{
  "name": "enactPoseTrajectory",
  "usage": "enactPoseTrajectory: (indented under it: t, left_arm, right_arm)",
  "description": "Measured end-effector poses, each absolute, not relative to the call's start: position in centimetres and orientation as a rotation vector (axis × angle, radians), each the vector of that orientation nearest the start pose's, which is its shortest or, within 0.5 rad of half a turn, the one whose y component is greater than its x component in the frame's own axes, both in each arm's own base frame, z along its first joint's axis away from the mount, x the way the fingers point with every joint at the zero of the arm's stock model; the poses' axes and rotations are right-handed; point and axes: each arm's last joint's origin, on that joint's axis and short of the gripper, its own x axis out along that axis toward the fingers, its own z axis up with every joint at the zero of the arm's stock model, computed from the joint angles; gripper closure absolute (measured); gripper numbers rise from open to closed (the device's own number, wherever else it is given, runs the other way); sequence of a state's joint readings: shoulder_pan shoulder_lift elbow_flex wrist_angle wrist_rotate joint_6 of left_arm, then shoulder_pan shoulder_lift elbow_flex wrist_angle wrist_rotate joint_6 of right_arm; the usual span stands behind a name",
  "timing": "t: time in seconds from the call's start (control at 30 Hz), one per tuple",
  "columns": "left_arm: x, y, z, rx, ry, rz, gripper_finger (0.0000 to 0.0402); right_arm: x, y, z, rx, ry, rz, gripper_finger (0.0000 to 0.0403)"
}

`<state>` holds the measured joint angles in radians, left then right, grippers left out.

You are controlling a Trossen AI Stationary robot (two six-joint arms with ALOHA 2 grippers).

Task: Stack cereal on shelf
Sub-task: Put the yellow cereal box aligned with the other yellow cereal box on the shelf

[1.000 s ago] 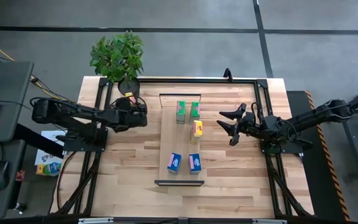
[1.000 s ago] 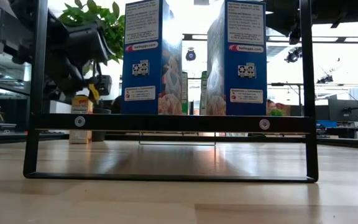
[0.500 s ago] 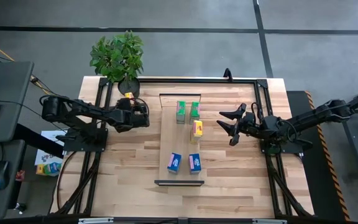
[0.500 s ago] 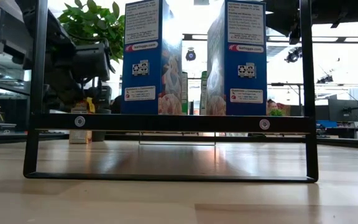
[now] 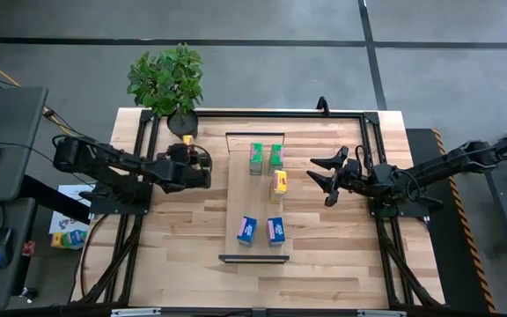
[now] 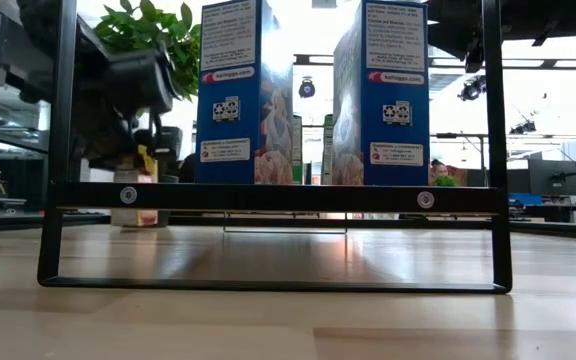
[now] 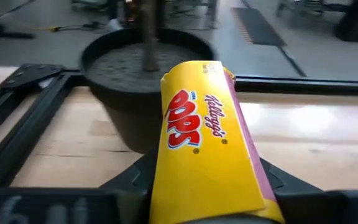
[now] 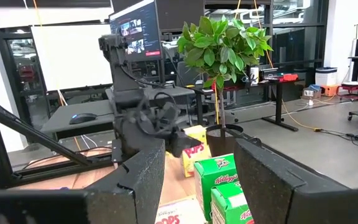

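Left gripper point(image 5: 202, 166) is clamped on a yellow box point(image 7: 205, 140), held off the shelf point(image 5: 237, 198) near the worktop's far-left corner, right beside the plant pot point(image 7: 135, 81). Grip sits at the box's upper part; the rest stands below the fingers point(image 7: 126, 183) on the worktop.

Right gripper point(image 5: 326, 174) hangs spread and empty over the worktop's right side, just off the shelf.

On the shelf already: two green boxes point(image 5: 265, 157) at the far end, one yellow point(image 5: 278, 184) mid-shelf toward the right edge, two blue point(image 5: 260, 230) at the near end.

Risks from here:
- Box is pinched high, so it may pivot or slip in the fingers on the swing over. Thin card could also crush.
- Pot and foliage point(image 5: 166, 77) are close, so a wide arc could clip them.
- Open slot looks to be mid-shelf, left of the yellow one and between the green and blue pairs. Tight fit. A skewed approach could knock a neighbour over, and these stand upright on narrow bases.
- Setting down tilted likely tips it on release.
- Right arm is parked near the same zone, so arm clash is possible if both move in.
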<state>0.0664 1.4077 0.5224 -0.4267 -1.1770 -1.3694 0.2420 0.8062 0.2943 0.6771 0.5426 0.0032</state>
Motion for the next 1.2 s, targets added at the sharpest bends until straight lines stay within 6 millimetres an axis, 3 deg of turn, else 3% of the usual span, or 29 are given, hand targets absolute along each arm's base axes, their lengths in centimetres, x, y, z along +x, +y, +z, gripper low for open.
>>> enactPoseTrajectory:
  t: [0.47, 0.7, 0.87, 1.03, 1.2]
  left_arm:
    - [18.6, -3.9, 17.7, -0.357, 0.287, 1.031, 0.0286]
    - [19.2, -7.5, 22.3, -0.229, 0.317, 0.790, 0.0286]
    - [20.2, -10.1, 25.5, -0.032, 0.366, 0.579, 0.0286]
    - [21.6, -11.6, 25.3, 0.130, 0.389, 0.374, 0.0286]
    - [23.8, -11.0, 24.0, 0.197, 0.334, 0.213, 0.0286]
  right_arm:
    - [17.0, 2.7, 24.2, 0.067, -0.154, -0.300, 0.0217]
    - [17.0, 2.7, 24.1, 0.067, -0.153, -0.300, 0.0217]
    - [17.0, 2.7, 24.1, 0.067, -0.153, -0.300, 0.0217]
    - [17.0, 2.7, 24.1, 0.078, -0.155, -0.299, 0.0217]
    - [17.0, 2.7, 24.1, 0.109, -0.159, -0.297, 0.0217]
